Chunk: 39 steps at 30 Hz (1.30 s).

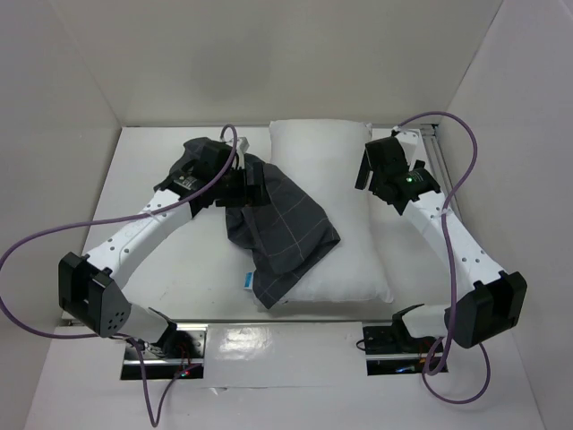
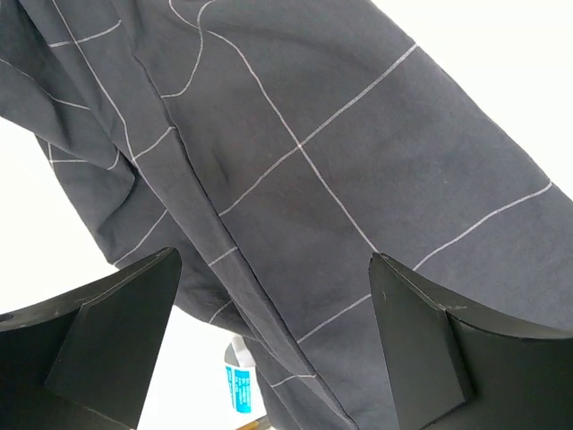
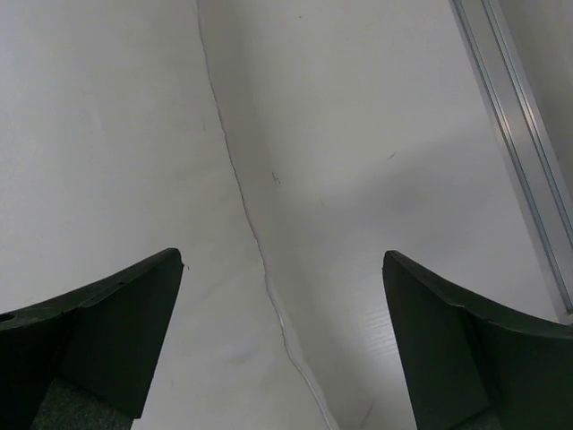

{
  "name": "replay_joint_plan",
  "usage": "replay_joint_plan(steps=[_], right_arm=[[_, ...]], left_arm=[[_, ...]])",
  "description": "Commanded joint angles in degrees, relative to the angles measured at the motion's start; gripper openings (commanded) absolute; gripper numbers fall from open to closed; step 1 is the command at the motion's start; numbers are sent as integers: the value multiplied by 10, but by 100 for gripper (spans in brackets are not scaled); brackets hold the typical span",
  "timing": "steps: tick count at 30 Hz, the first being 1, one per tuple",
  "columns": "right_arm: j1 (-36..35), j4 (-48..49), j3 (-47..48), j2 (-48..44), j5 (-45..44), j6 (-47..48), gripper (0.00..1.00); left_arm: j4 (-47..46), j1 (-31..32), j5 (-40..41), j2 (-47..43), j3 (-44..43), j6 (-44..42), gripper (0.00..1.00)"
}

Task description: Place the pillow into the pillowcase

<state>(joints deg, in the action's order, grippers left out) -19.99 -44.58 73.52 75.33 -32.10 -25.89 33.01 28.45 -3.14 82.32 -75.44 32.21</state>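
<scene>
**Pillowcase (image 1: 282, 235) lies across pillow (image 1: 336, 202); nothing gripped**

There are two arms. The left arm runs from its base at the near left, far and rightward. Its gripper (image 1: 253, 184) is above the far end of the pillowcase. The jaws are spread as wide as they go and nothing is between them. In the left wrist view the two fingers (image 2: 116, 331) frame the checked cloth without clearly touching it.

The right arm rises from the near right and bends far and leftward. Its gripper (image 1: 365, 168) is at the pillow's far right edge, jaws equally wide and empty.

There is one pillow, lying mid-table (image 1: 192, 269) with its long side running near to far. One pillowcase is draped diagonally over the pillow's left half, bunched at the far end and reaching the near left corner. One blue tag (image 1: 246, 279) sticks out beside that corner. Two purple cables (image 1: 54, 237) loop off the arms.

The pillowcase hides the pillow's left edge, and the left gripper covers part of the cloth's far end. I cannot make out which end of the pillowcase is the opening. The right wrist view shows only white surfaces split by a thin line, which may be the pillow's edge, and a metal rail (image 3: 524, 143) at the right.
</scene>
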Motion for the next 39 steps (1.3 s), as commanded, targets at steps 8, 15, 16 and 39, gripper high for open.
replay_joint_plan(steps=[8, 15, 16, 39], right_arm=[[-4, 25, 7, -22, 68, 19, 100], [-4, 1, -8, -46, 190, 51, 100], [-4, 1, -15, -56, 207, 58, 100], [-8, 19, -56, -58, 190, 21, 0]], left_arm=[[-5, 5, -32, 9, -42, 12, 99], [-10, 11, -63, 37, -52, 22, 99], [-16, 17, -81, 44, -58, 22, 100], [12, 24, -46, 8, -77, 22, 0]])
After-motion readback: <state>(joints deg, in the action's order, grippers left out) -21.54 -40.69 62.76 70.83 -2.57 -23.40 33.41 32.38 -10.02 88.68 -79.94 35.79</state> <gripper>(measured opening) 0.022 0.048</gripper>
